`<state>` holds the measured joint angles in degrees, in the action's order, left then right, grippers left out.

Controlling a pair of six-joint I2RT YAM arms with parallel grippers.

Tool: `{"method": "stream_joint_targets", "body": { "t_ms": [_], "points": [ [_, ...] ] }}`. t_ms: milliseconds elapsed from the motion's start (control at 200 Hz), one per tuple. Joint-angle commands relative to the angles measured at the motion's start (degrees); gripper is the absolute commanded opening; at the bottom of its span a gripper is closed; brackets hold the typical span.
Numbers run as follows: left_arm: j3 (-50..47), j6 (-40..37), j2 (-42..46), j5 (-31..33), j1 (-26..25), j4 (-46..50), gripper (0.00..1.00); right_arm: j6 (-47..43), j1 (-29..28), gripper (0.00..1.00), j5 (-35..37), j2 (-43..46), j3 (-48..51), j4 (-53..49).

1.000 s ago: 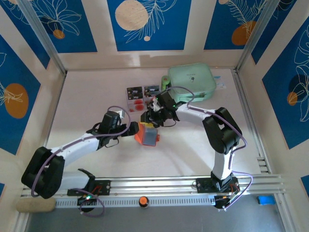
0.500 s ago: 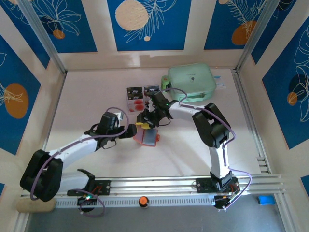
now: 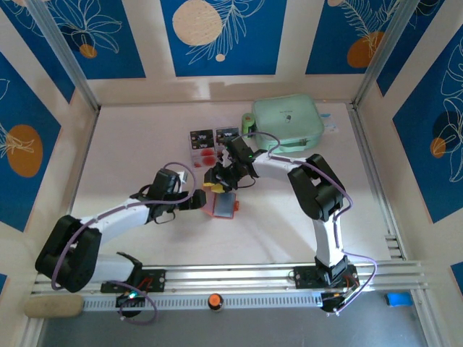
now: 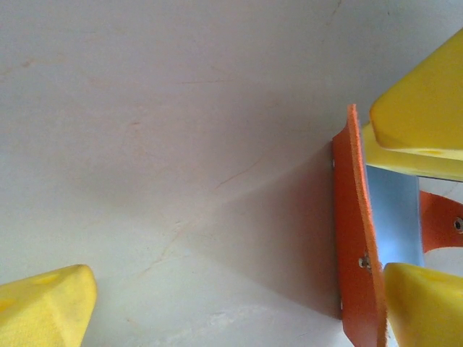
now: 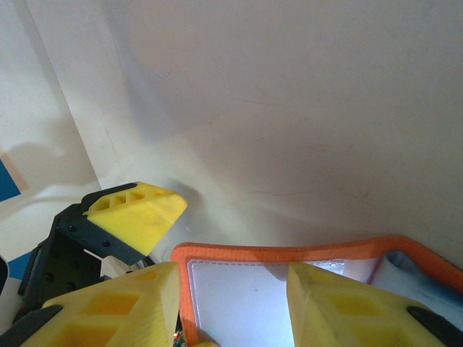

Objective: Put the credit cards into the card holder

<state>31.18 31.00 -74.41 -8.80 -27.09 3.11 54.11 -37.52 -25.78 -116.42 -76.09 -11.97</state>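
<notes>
Right gripper (image 3: 214, 184) sits at twelve o'clock of the card holder (image 3: 226, 206), its grip we cannot tell, left gripper (image 3: 200, 199) gaping at nine o'clock.

Matt fuzzy-edged orange card holder (image 4: 354, 238), smooth grey inner pocket (image 5: 239, 296), matt pale table (image 4: 181, 108).

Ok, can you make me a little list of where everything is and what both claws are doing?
cards: small black-and-white credit cards with red blobs, flat on the table, outside the wallet
wallet: small orange-red folding card holder, open, grey inside showing
right claw: partly open at the wallet's edge
left claw: wide open, beside the wallet, holding nothing
also there: mint-green zip pouch, right of the cards
</notes>
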Motion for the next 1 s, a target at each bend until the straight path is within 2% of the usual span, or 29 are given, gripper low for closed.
{"method": "stream_joint_targets", "body": {
  "t_ms": [0,275,500,615,720,990],
  "points": [
    [2.0,-1.0,2.1,-1.0,0.5,2.1,1.0,0.6,-0.6,0.43,-1.9,-0.8,-1.2,-0.5],
    [3.1,-1.0,-1.2,-2.0,-0.4,0.9,1.0,0.7,-1.0,0.43,-2.1,-1.2,-1.5,-0.6],
    [1.1,-1.2,-3.2,0.6,-1.0,0.3,1.0,-0.2,-0.7,0.43,-1.9,-0.9,-2.2,-1.7],
    [-0.5,-0.5,-2.9,2.1,-1.0,-0.1,1.0,-2.4,0.0,0.43,0.1,2.2,-2.2,-4.0],
    [-1.4,0.0,-2.6,3.1,-1.0,-0.2,1.0,-6.7,0.2,0.43,4.5,6.6,-1.7,-8.6],
    [-2.0,0.6,-3.1,4.2,-1.2,0.0,1.0,-15.9,-0.3,0.43,23.2,16.1,6.1,-20.1]
  ]
}}
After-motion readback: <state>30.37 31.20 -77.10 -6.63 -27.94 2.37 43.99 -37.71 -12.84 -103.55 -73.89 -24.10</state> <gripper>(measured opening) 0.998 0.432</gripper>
